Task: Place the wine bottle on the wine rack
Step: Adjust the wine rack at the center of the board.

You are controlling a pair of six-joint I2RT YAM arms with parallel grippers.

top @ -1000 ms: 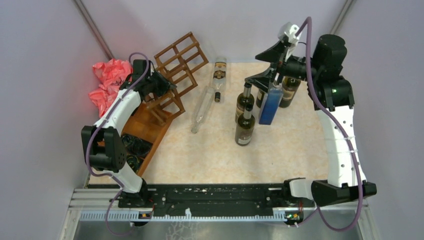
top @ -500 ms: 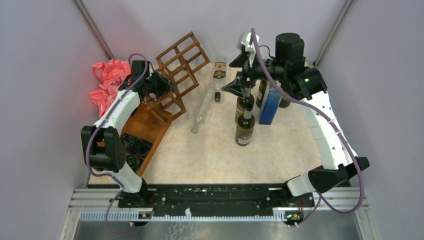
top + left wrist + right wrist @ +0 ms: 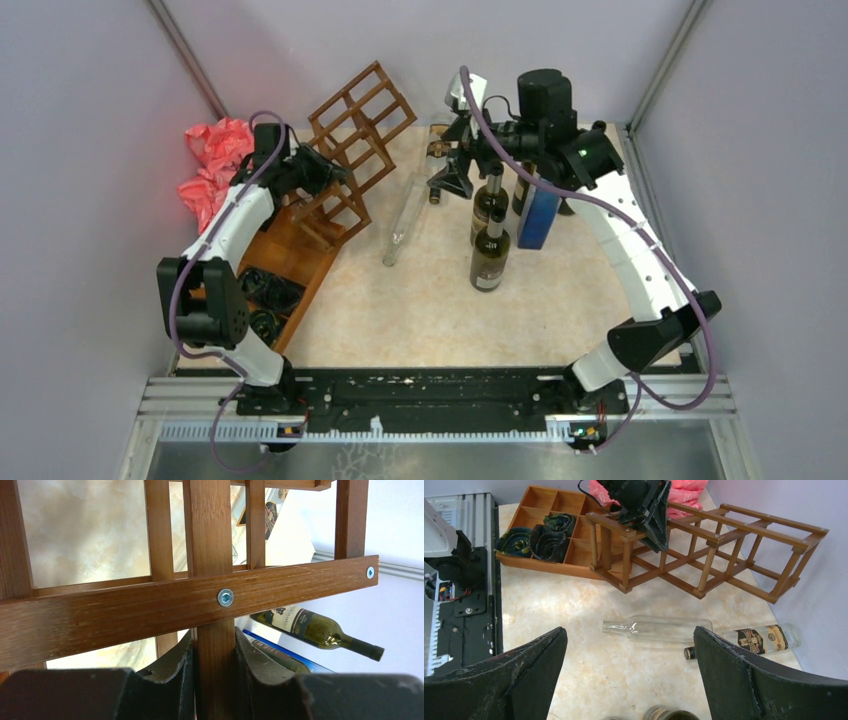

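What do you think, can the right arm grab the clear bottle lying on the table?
Probably yes. The right pincer hangs open over the clear bottle, with nothing between them.

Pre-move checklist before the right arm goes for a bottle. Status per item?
1. Rack hold: left gripper has its jaws shut on a slat of the dark brown wooden lattice wine rack: ok.
2. Free hand: right gripper has its jaws wide open with nothing held: ok.
3. Pickup access: clear glass bottle lies flat under the right gripper, uncovered: ok.
4. Target choice between it and the labelled clear bottle lying beside it: cannot tell.
5. Visible rack cells free of bottles: ok.
6. Clearance from the upright dark glass bottles beside the right arm: cannot tell.
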